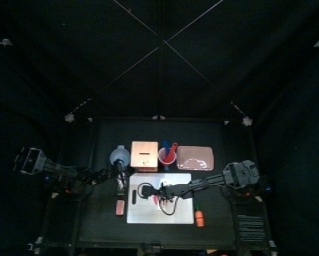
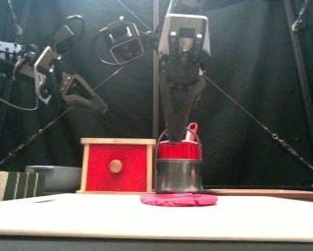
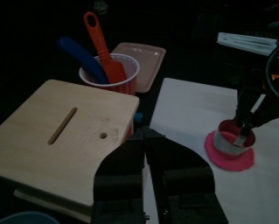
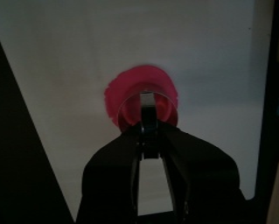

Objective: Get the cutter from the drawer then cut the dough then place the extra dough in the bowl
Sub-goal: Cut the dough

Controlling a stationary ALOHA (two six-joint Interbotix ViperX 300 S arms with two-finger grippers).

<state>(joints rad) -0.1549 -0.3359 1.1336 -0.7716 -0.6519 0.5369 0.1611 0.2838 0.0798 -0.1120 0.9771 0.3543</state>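
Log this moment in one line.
right gripper: shut on cutter | cutter: on dough, white board | left gripper: shut, near wooden box

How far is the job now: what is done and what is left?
Done: the cutter is out of the drawer. In hand: the right gripper holds it down on the dough on the white board. Left: moving the extra dough into the bowl.

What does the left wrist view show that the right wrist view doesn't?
Left wrist only: wooden box, red cup holding blue knife and red knife, pink tray. Right wrist only: right end effector with its jaws closed on the cutter, seen close from above. Both: cutter sitting on the dough on the white board.
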